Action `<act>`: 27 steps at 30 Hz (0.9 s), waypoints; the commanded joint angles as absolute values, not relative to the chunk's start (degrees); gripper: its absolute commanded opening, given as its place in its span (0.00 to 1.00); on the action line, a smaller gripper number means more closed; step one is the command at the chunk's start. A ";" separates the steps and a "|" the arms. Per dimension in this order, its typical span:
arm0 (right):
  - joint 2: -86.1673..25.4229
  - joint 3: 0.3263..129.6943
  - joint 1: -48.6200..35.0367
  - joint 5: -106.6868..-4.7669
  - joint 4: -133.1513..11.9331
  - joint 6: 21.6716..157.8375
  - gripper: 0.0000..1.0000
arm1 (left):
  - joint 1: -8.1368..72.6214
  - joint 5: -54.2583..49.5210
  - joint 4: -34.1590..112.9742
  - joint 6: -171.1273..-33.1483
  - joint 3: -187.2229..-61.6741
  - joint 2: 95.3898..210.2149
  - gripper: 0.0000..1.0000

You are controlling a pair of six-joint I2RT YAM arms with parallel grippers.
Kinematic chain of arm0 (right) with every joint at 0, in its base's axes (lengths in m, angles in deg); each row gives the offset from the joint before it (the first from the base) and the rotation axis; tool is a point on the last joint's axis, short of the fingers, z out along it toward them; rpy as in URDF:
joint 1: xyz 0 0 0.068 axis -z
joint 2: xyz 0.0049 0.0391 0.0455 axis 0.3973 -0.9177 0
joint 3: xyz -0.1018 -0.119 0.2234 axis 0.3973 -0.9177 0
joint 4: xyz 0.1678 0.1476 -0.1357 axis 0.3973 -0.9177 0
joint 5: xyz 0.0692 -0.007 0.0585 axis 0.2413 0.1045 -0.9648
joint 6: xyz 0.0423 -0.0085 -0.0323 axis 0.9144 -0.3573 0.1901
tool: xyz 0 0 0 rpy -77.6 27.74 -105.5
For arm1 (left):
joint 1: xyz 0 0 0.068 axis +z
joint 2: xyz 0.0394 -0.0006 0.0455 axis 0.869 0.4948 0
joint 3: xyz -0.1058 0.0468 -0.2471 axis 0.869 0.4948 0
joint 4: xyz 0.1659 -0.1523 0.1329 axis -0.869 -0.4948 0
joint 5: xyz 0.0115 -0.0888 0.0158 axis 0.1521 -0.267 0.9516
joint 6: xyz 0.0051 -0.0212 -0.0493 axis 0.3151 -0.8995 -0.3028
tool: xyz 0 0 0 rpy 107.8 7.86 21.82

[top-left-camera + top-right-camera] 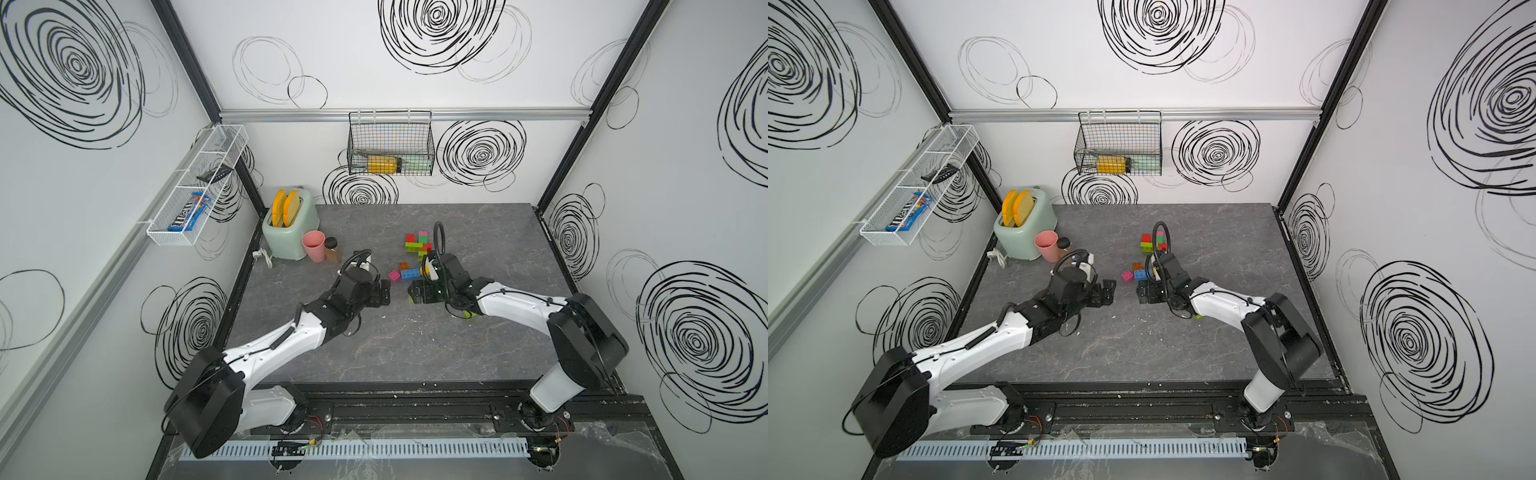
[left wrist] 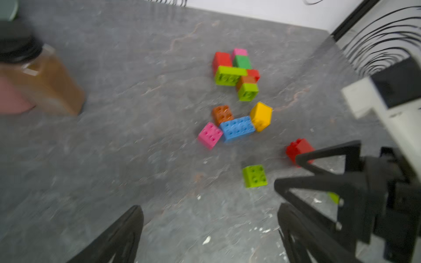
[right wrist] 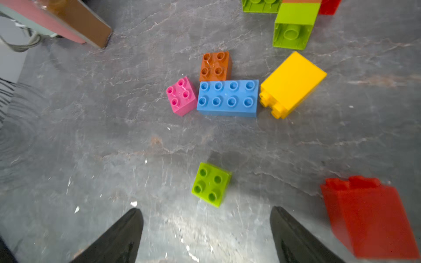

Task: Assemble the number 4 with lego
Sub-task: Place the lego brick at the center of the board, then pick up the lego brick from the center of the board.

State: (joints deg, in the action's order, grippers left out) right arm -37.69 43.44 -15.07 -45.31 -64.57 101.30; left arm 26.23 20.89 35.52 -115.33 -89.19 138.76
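My left claw point(image 2: 209, 207) gapes wide, empty. My right claw point(image 3: 205, 208) is spread too, nothing held. The lego point(image 3: 227, 98) lies scattered mid-way across the counter point(image 1: 415, 345), nearer its back edge; one lime brick point(image 3: 211, 184) sits studs-up just ahead of my right claw.

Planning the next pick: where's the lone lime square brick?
Right wrist view: the lime square brick sits studs-up, alone, between the open right gripper and the blue brick, touching neither.
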 commanded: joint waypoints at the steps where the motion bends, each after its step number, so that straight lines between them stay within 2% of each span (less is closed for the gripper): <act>1: -42.03 47.10 -15.88 -41.17 -66.84 103.28 0.88 | 30.16 18.84 32.89 -122.19 -83.33 133.28 0.96; 8: -56.62 66.61 -13.23 -38.34 -74.64 93.32 0.69 | 35.52 16.80 30.14 -126.28 -73.47 122.09 0.96; 14: -68.14 81.81 -12.26 -39.43 -83.34 87.87 0.66 | 39.20 16.01 28.52 -125.92 -72.94 119.03 0.96; 21: -74.16 90.14 -12.23 -36.94 -87.34 87.60 0.58 | 42.01 10.87 31.05 -123.93 -73.16 121.58 0.96; 27: -75.41 92.33 -12.45 -37.93 -88.37 87.34 0.40 | 42.26 10.03 32.86 -123.26 -72.19 121.30 0.96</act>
State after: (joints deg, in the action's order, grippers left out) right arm -74.72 91.00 -12.05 -38.34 -85.15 87.81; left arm 41.66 11.10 29.58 -123.83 -72.73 121.51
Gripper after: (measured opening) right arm 0.425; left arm 0.957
